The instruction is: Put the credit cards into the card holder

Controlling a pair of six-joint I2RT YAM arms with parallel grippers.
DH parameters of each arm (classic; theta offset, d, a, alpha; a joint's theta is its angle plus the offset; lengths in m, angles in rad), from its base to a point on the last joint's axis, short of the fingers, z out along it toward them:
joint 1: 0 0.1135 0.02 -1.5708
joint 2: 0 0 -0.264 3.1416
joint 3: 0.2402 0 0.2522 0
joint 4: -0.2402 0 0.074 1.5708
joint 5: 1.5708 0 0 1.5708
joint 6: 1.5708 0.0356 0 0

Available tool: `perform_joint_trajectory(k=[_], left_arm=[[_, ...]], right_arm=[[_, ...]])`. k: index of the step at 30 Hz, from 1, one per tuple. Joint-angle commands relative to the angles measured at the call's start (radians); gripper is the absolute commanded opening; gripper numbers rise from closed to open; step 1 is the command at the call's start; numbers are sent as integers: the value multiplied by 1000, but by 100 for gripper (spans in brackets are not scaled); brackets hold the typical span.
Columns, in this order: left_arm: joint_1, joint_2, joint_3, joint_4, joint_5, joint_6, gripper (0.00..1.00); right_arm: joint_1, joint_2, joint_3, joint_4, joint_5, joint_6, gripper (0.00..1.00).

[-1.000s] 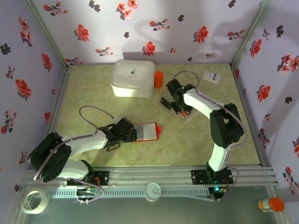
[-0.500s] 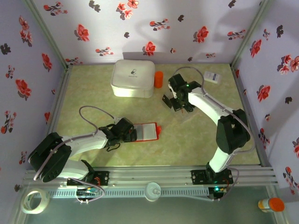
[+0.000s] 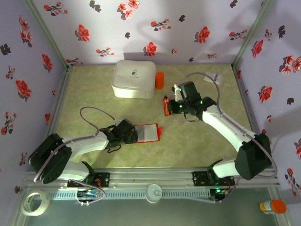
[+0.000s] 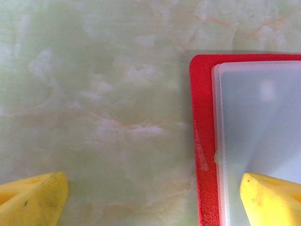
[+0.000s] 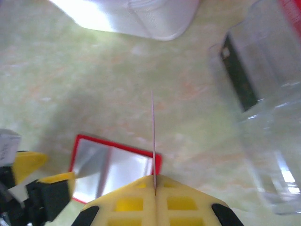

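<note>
The card holder point(image 3: 148, 132) lies open on the table, red rim around a pale whitish inside. My left gripper point(image 3: 130, 134) is open over its left edge point(image 4: 203, 141); one yellow fingertip point(image 4: 273, 197) rests on the pale inside, the other point(image 4: 29, 200) on bare table. My right gripper point(image 3: 170, 106) hangs above the table right of and behind the holder, shut on a red credit card point(image 3: 165, 106). The right wrist view shows that card edge-on point(image 5: 153, 136), with the holder point(image 5: 117, 165) below it. A black card point(image 5: 240, 77) stands in a clear container point(image 5: 265, 127).
A big white rounded box point(image 3: 134, 78) and an orange cylinder point(image 3: 160, 80) stand at the back. A small white box with blue print point(image 3: 214, 76) lies at the back right. Floral walls close in three sides.
My right arm has lifted and turned, carrying a red card away from the clear container. The left arm and holder have not moved.
</note>
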Motion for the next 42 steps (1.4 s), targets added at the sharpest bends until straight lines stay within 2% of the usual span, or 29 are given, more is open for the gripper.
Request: perform_joint_trajectory(k=[1,4,12,24,42], left_arm=[[-5,22,-3,-150,-33,-33,95],[-9,28,1,-168,-34,-41,94],[-14,45,-5,-183,-37,-63,93],[-24,38,-1,-194,-42,-66,93],[-33,19,-18,-194,-45,-79,92]], right_arm=[[21,-19,-155,374,-152,280,0],[55,-13,-258,536,-144,359,0],[141,70,-384,756,-107,434,0],[185,221,-524,1117,-98,522,0],[219,374,-563,1311,-84,574,0]])
